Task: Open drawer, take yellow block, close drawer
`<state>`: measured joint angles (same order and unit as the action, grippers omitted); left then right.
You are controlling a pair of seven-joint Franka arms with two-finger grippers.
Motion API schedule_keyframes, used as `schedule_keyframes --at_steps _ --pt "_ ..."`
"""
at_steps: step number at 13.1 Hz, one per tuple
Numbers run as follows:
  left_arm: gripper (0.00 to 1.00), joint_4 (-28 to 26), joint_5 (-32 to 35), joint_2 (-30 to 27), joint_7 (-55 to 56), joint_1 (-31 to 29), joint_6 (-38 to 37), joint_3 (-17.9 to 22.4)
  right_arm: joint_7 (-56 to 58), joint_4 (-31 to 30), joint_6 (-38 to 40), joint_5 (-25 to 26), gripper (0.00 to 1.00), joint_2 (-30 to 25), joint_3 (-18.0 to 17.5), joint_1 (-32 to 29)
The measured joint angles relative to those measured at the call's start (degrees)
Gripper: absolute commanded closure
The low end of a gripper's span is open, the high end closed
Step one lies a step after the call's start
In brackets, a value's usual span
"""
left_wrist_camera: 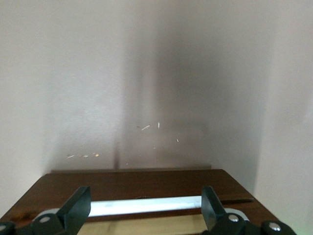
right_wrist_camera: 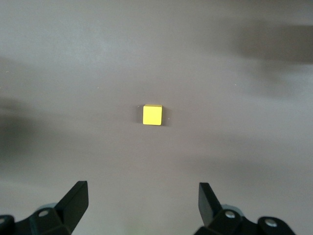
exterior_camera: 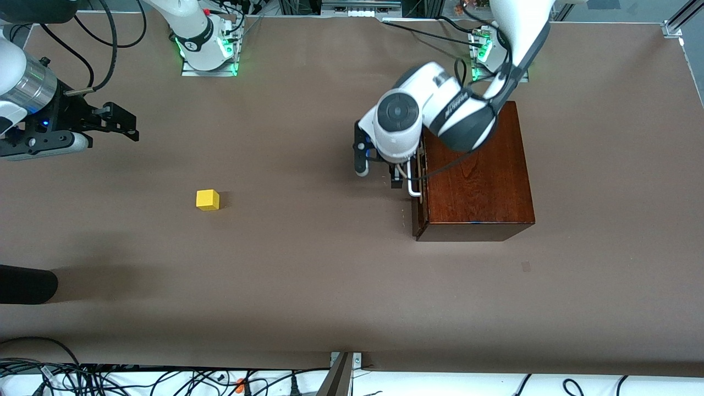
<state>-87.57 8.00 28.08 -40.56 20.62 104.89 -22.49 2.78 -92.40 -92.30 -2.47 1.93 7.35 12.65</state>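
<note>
The yellow block [exterior_camera: 208, 199] [right_wrist_camera: 152, 115] sits alone on the brown table, toward the right arm's end. My right gripper [exterior_camera: 127, 122] [right_wrist_camera: 143, 188] hovers open and empty over the table beside the block. The dark mahogany box [exterior_camera: 476, 176] stands toward the left arm's end. Its drawer [exterior_camera: 419, 203] is out by a crack, with a strip of pale wood [left_wrist_camera: 146, 226] showing. My left gripper [exterior_camera: 379, 177] [left_wrist_camera: 146, 192] is open right at the drawer front. The white bar handle [exterior_camera: 412, 188] [left_wrist_camera: 146, 205] lies between its fingers. I cannot tell whether they touch it.
A black rounded object [exterior_camera: 27, 283] juts in at the table's edge at the right arm's end, nearer the front camera than the block. Cables [exterior_camera: 165, 379] hang along the table's near edge. Brown tabletop [exterior_camera: 308, 264] lies between the block and the box.
</note>
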Motion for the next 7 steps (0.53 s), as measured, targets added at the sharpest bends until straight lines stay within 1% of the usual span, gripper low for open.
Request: schedule_keyframes --at_steps 4,5,7 --pt "0.0 1.66 -0.02 -7.21 15.38 -0.49 -7.22 0.26 -0.04 2.35 0.1 0.04 0.0 0.15 0.23 -0.19" --pt "0.0 2.84 -0.02 -8.75 17.55 -1.17 -9.86 0.88 -0.06 2.37 0.13 0.11 0.0 0.19 0.24 -0.32" --pt "0.0 5.99 -0.01 -10.29 19.02 -4.5 -13.67 1.78 -0.07 2.37 0.16 0.22 0.0 0.38 0.24 -0.44"
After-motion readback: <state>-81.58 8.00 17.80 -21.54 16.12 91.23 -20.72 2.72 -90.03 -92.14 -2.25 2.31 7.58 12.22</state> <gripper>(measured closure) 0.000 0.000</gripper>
